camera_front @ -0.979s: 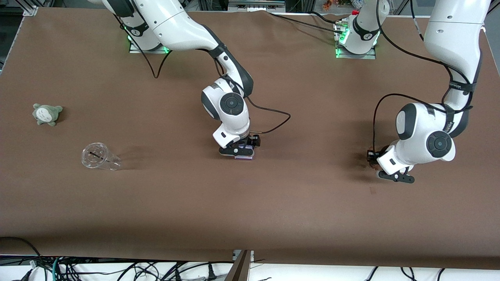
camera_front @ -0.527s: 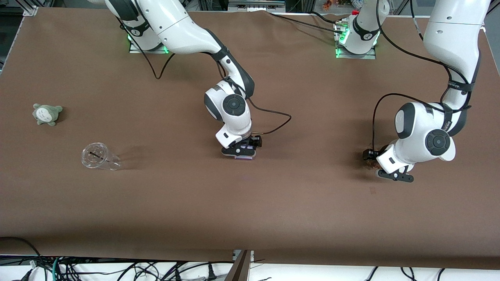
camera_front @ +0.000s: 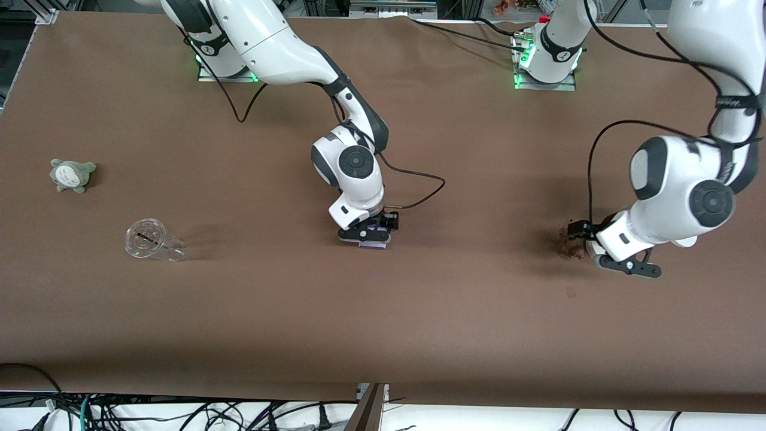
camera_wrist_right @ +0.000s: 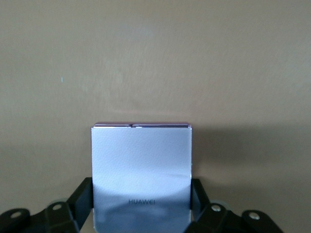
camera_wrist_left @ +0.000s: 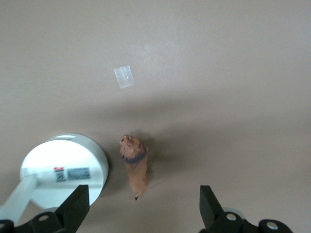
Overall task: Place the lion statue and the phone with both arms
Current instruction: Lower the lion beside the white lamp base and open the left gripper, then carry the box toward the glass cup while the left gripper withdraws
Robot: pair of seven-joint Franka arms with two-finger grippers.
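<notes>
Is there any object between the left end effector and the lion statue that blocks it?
Nothing visible does. The lion statue lies on the table well below the open fingers of the left end effector, which hangs above it. A white round base sits beside the statue, apart from it.

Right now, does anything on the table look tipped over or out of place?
Yes: the clear plastic cup lies on its side toward the right arm's end. The lion statue lies loose on the table, well below the open left gripper fingers.
</notes>
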